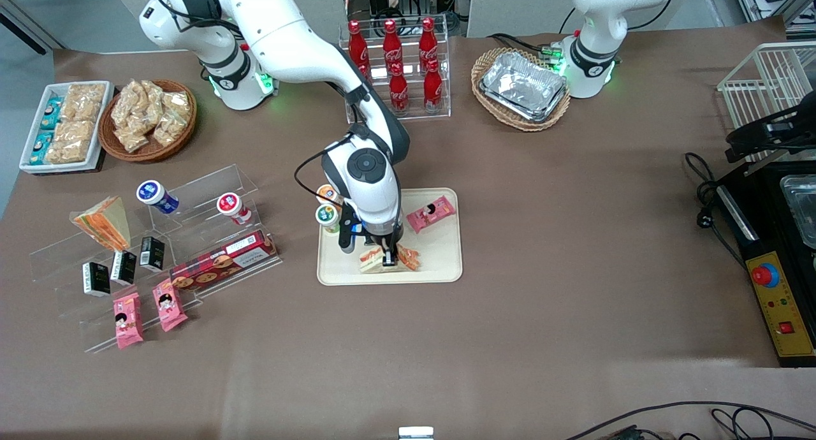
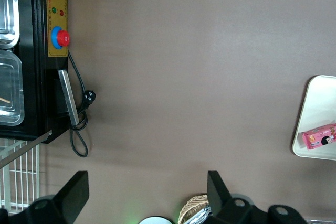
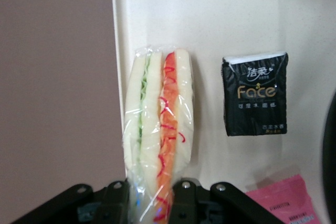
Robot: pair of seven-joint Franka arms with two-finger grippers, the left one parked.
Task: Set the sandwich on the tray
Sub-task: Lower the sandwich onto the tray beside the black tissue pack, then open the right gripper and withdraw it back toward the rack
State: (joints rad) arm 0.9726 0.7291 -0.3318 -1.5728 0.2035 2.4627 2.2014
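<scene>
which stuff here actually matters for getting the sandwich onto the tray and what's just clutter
In the job:
sandwich, held just above the tray
tray
gripper, fingers either side of the sandwich's end

Just lying about:
black tissue pack
pink snack packet
cola bottles
foil trays

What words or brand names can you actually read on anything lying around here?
"Face", under two Chinese characters: on the black tissue pack lying on the tray beside the sandwich; its smaller print is unreadable.
Red bottles: white script logo, too small to read.
Red biscuit box, pink snack packs, small cups: print too small.
The pincer is shut on the sandwich and carries no lettering.
</scene>
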